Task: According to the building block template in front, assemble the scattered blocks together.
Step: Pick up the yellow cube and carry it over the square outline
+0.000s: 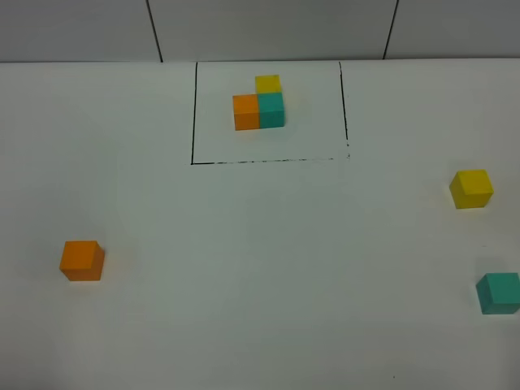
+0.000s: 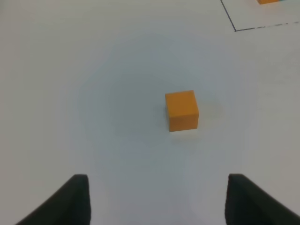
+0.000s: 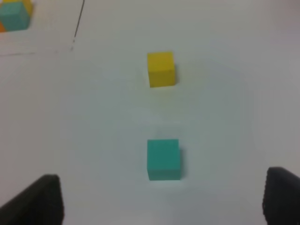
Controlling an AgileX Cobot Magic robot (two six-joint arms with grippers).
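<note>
Sitting alone at the left of the table (image 1: 244, 268), the loose orange cube (image 1: 82, 260) lies ahead of the left gripper (image 2: 158, 199), whose jaws stand apart and empty. At back centre the building block template (image 1: 260, 104) rests inside its black frame (image 1: 192, 114). Rightward, the yellow cube (image 1: 471, 188) and teal cube (image 1: 498, 292) sit apart, the right gripper (image 3: 164, 199) spread wide, empty, just short of the teal one.
</note>
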